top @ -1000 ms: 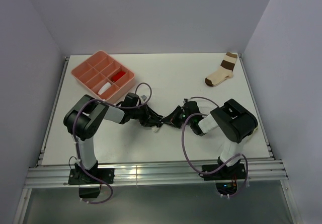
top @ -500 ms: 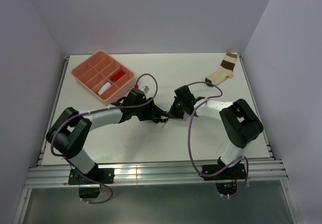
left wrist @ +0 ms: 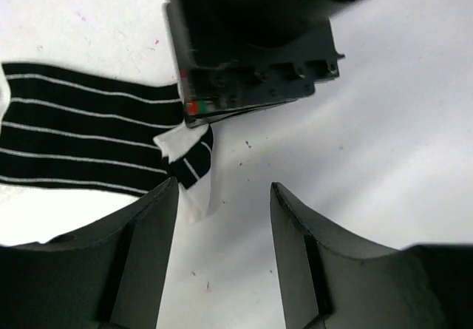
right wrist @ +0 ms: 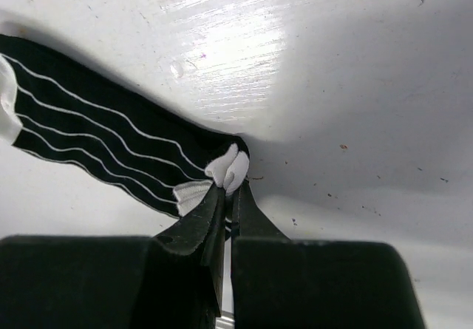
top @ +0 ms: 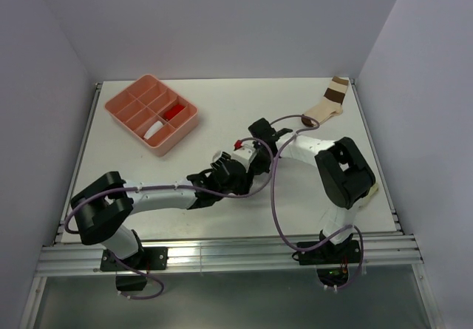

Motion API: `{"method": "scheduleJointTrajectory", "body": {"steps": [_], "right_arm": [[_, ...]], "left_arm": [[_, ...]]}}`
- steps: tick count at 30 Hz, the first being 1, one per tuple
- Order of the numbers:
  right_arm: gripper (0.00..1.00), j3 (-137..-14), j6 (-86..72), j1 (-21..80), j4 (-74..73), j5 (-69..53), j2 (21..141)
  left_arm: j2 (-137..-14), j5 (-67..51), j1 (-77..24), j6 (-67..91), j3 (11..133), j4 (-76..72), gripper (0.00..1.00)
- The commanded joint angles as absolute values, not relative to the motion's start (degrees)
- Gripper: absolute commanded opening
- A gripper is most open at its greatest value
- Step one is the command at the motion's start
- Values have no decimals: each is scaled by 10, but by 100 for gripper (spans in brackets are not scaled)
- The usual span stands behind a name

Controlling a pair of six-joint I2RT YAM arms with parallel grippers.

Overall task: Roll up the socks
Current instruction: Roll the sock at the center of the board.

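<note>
Looks less than half done: a white sock (top: 154,130) and a red-ended one (top: 174,112) sit bundled in separate compartments of the pink tray (top: 118,114), back left on the tabletop (top: 244,107). The striped sock (left wrist: 81,137) is not yet rolled, lying flat mid-tabletop between the arms. Right pincer (right wrist: 230,190) is clamped tight on its white tip; left pincer (left wrist: 224,188) gapes wide just beside that tip, holding nothing. From above, the arms cover the striped sock almost entirely. Both wrist views cut off its other end, and the tray items are too small to tell how neatly they are rolled.
</note>
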State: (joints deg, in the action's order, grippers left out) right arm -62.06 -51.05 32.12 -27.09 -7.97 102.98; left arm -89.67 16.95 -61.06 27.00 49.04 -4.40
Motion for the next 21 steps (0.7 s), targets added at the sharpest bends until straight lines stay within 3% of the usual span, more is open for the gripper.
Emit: {"method": "scheduleJointTrajectory", "body": {"steps": [1,21], "right_arm": [[0,-650,-496,325,-330,-72,1048],[0,-671,-490,323,-349,-108,1078]], "left_arm": [[-927,256,-638,196,500,-102,58],[-1096,440,-696,102,601,-67,50]]}}
